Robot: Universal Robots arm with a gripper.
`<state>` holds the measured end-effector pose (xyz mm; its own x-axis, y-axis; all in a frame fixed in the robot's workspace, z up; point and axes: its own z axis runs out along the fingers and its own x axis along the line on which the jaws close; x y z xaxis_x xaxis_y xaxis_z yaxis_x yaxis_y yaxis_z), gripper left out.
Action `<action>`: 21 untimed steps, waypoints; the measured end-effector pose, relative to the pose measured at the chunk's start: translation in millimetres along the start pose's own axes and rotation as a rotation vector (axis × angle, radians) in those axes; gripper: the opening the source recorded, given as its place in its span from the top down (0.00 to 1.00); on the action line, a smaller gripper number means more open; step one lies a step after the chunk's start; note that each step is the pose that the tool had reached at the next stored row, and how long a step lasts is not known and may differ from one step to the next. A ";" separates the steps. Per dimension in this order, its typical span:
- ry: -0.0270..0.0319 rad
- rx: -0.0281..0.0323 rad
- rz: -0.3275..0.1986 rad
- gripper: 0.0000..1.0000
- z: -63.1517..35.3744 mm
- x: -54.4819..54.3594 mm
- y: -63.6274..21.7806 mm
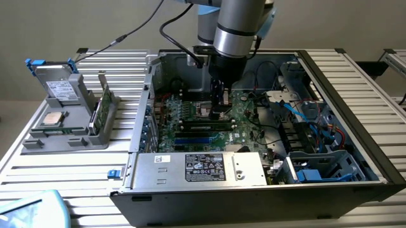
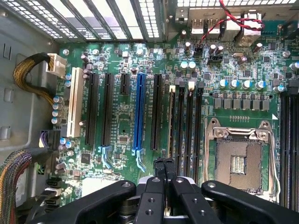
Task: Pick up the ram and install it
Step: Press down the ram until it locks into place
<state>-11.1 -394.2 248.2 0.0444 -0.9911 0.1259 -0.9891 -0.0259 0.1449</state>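
arm's pointing straight down into the case point(image 1: 355, 142), gripper point(image 1: 220, 111) clenched empty over the motherboard point(image 1: 247, 126), ram point(image 1: 207, 127) at 6 o'clock.

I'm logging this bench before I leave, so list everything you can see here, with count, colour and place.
computer case: one, black and silver, open, on the table
table: one, silver slats
motherboard: one, green, inside the case
ram: two, one green with black chips, lying along a motherboard slot near the gripper, the other green, lying in the holder
processor socket: one, silver, empty
power supply: one, silver, at the case's near edge
holder: one, grey, at the exterior view's left of the case
hard drive: one, silver, blue tabs, standing in the holder
processor chip: one, silver, flat on the holder
green card: one, upright in the holder
gripper: one, black, shut, over the motherboard
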 end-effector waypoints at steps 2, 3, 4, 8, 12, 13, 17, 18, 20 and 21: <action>-0.0078 0.0007 -0.001 0.90 0.2 2.8 0.5; -0.0139 0.0014 -0.002 0.90 0.3 4.2 1.1; -0.0197 0.0021 -0.003 0.90 0.4 5.5 1.7; -0.0288 0.0010 0.011 0.90 0.6 7.9 2.1; -0.0368 -0.0053 0.066 0.90 0.7 7.9 2.1; -0.0388 -0.0068 0.079 0.90 0.6 7.9 2.1; -0.0468 -0.0132 0.134 0.90 0.7 7.9 2.1; -0.0487 -0.0146 0.147 0.90 0.7 7.9 2.1; -0.0519 -0.0167 0.171 0.90 0.7 7.9 2.1; -0.0530 -0.0167 0.181 0.90 0.7 7.9 2.1</action>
<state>-12.9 -402.2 248.8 -0.1418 -0.9849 0.0996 -0.9778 0.1550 0.1410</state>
